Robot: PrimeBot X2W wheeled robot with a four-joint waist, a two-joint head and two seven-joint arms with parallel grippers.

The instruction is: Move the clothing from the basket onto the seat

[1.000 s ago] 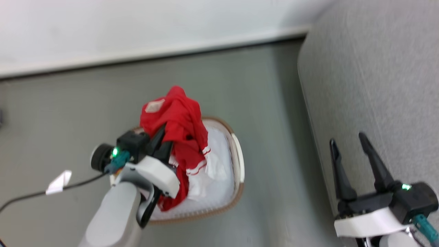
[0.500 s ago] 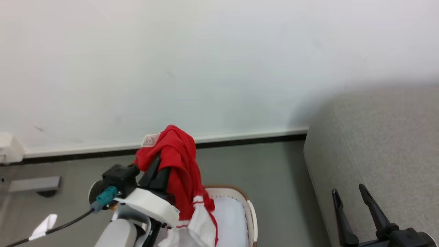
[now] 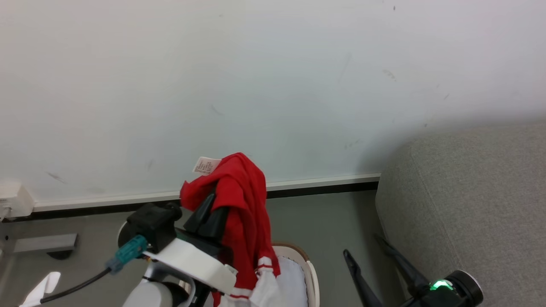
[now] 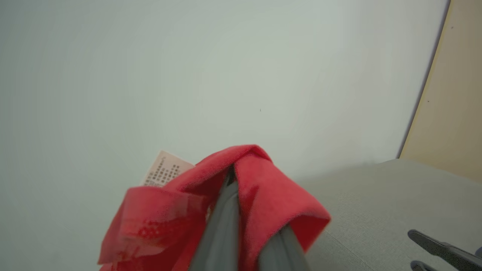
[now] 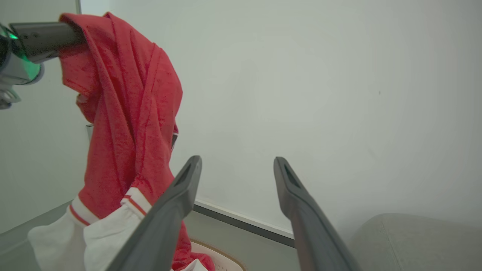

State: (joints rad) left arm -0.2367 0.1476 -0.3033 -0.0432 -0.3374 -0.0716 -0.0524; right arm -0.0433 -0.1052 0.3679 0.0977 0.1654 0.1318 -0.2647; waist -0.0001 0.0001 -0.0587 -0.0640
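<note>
The left tool [image 3: 215,208] is clamped on the bright red fabric clothing [image 3: 245,200]; the right tool [image 5: 237,161] is spread wide, empty. White cuffs [image 5: 94,235] are seen at 7 o'clock, right wrist view.

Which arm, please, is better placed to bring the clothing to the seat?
Left: its tool is shut on the clothing, held above the basket; the right tool is open and empty.

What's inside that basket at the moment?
The basket shows a white liner and the tail of the clothing that the left gripper holds up. Anything beneath is hidden.
</note>
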